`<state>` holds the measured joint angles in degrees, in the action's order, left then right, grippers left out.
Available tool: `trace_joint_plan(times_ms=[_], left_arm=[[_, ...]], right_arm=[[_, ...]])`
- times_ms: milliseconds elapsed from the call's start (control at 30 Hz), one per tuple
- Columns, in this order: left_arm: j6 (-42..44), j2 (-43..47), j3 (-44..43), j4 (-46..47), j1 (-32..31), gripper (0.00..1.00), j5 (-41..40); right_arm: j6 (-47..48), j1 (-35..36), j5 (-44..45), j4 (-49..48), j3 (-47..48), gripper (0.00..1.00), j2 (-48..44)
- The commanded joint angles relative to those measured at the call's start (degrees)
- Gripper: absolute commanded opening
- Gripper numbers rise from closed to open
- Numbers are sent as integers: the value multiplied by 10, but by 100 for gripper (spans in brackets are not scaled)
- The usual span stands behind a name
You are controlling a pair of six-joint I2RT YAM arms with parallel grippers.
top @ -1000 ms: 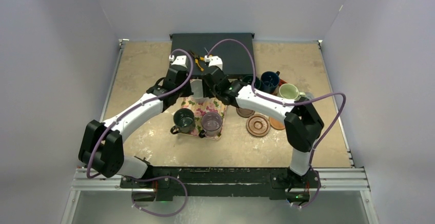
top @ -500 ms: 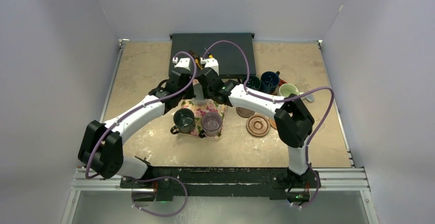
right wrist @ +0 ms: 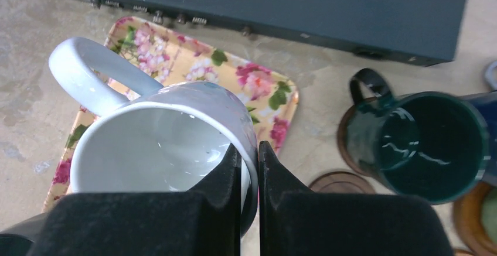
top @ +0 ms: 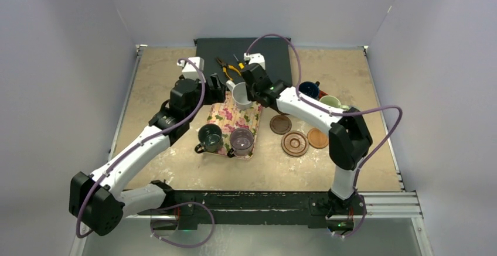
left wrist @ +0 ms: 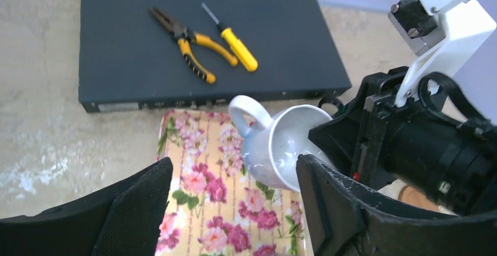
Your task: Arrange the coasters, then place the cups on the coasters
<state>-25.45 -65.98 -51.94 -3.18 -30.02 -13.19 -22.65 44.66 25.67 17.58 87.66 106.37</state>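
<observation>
While the white mug is clenched at its rim by the right pincer above the floral tray, centre frame, the left pincer is held released; three coasters are seen bare.

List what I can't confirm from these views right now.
- Top view: dark teal mug, behind the right arm; the right wrist view shows it.
- Top view: what the navy mug and pale green mug stand on, covered by them.
- Left wrist view: where the jaws meet the white mug, behind the right gripper.
</observation>
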Motion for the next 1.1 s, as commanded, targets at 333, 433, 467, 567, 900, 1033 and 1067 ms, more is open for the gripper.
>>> trace_joint_plan(times_ms=[333, 433, 467, 567, 900, 1033, 1067], left_arm=[[27, 22, -9, 40, 113, 83, -19], [33, 25, -9, 35, 119, 83, -28], [35, 26, -9, 34, 119, 83, -33], [44, 34, -2, 40, 119, 83, -42], [54, 29, 3, 45, 119, 83, -47], [54, 24, 3, 45, 119, 83, -43], [55, 23, 3, 45, 118, 83, -42]], right_arm=[[219, -85, -191, -5, -93, 0, -202], [256, -90, -232, -6, -124, 0, -218], [264, -92, -244, -8, -133, 0, -223], [278, -94, -254, -16, -160, 0, -236], [309, -111, -195, -69, -252, 0, -255], [311, -126, -179, -79, -266, 0, -239], [312, -129, -184, -79, -265, 0, -234]])
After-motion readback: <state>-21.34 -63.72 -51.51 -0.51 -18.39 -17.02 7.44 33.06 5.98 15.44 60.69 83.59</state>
